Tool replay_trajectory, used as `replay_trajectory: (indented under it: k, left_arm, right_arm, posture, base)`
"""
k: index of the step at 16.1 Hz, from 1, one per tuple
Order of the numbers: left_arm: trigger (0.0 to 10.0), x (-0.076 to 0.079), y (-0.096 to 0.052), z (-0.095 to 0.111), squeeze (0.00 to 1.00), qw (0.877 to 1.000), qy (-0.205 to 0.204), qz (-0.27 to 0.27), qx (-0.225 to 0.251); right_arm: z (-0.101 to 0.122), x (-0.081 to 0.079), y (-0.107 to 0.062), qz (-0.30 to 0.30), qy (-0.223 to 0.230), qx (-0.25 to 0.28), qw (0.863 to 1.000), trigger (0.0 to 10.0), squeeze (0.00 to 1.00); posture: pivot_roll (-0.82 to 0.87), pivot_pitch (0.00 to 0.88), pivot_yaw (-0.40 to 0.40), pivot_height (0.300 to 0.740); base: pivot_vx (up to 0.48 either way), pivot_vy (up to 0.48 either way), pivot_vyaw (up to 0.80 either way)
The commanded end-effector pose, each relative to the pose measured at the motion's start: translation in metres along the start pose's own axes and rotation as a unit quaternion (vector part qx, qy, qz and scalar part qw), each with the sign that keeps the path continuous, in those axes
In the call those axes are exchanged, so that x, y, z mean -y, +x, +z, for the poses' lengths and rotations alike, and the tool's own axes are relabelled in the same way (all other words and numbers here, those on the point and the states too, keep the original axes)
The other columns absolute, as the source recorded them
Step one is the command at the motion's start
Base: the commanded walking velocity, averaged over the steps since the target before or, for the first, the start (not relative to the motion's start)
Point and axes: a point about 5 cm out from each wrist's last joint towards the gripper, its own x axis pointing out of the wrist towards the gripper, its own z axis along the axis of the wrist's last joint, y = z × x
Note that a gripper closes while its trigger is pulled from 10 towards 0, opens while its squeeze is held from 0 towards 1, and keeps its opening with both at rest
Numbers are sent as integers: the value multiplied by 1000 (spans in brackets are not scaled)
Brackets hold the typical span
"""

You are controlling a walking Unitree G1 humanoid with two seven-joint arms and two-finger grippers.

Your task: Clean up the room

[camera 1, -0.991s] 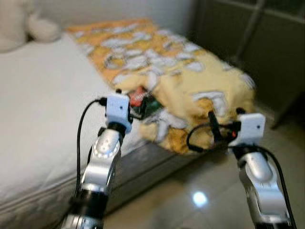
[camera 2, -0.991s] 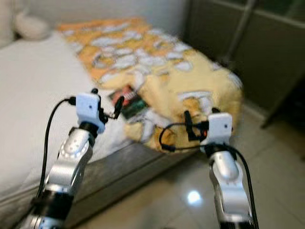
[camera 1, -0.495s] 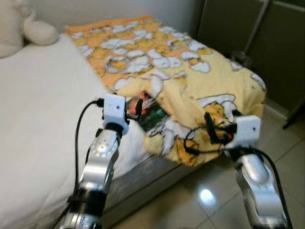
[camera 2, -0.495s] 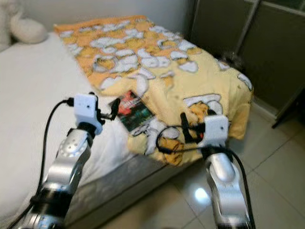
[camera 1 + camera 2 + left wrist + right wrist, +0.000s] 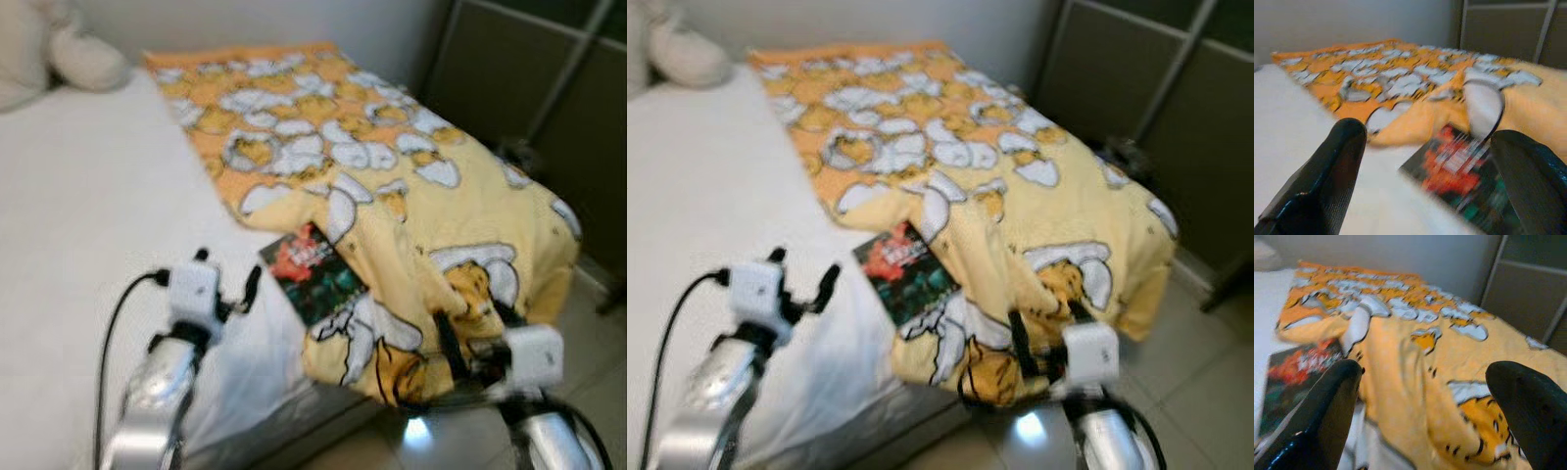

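Observation:
A yellow and orange patterned blanket (image 5: pixel 392 166) lies crumpled over the foot of a white bed (image 5: pixel 88 215) and hangs off its corner. A dark book with a red and green cover (image 5: pixel 313 277) lies on the sheet, partly on top of the blanket's edge. My left gripper (image 5: pixel 227 284) hovers open above the sheet just left of the book (image 5: pixel 1459 171). My right gripper (image 5: pixel 470 338) is open at the blanket's hanging corner (image 5: pixel 1449 372).
A cream plush toy (image 5: pixel 59 59) sits at the head of the bed. Dark sliding wardrobe doors (image 5: pixel 549 88) stand to the right. Glossy pale floor tiles (image 5: pixel 1205 382) lie beside the bed's corner.
The camera has moved closer to the bed and tilted, so the book and blanket look larger. Both arms sit lower in the picture; both grippers stay open.

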Motion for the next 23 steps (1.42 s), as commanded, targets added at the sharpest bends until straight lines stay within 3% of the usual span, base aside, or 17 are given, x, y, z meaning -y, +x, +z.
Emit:
replay_trajectory:
  k: [1,2,4,10,11,12,15,21,23]
  left_arm:
    - [10000,8,3,6,0,1000,1,-2,6]
    - [10000,11,5,7,0,1000,4,-8,7]
    - [10000,14,8,8,0,1000,10,-12,9]
    - [10000,20,14,9,0,1000,11,-21,2]
    - [10000,20,14,9,0,1000,12,-22,0]
    - [10000,20,12,8,0,1000,12,-24,-5]
    - [10000,19,9,10,0,999,15,-29,-8]
    - [10000,19,7,11,0,999,16,-27,-14]
    - [10000,14,4,12,0,1000,10,-14,-18]
  right_arm:
    - [-6,-3,8,-4,-4,-13,1000,10000,0]
    - [-8,-12,9,-2,-4,-10,1000,10000,0]
    - [-7,-31,-8,-7,-2,-1,1000,10000,0]
    - [-23,-59,6,-6,-14,-13,1000,10000,0]
    - [-23,-51,17,-7,-14,-16,1000,10000,0]
    - [-17,-30,30,-23,-12,-13,1000,10000,0]
    - [2,24,34,-48,-5,2,999,10000,0]
    - [-11,18,40,-36,15,-24,999,10000,0]
    - [-21,22,48,-42,63,-59,995,10000,0]
  posture:
    - [-117,0,-51,740]
    - [-121,0,-50,740]
    - [-124,0,-49,740]
    - [-121,0,-36,740]
    - [-117,0,-32,740]
    - [-108,0,-27,740]
    - [-94,0,-25,740]
    - [-81,0,-30,740]
    - [-63,0,-18,740]
  base:
    - [480,0,0]
    - [480,0,513]
    - [465,0,691]
    - [425,0,429]
    - [0,0,0]
    - [0,0,0]
    - [0,0,0]
    - [177,-393,0]
    - [366,-296,0]
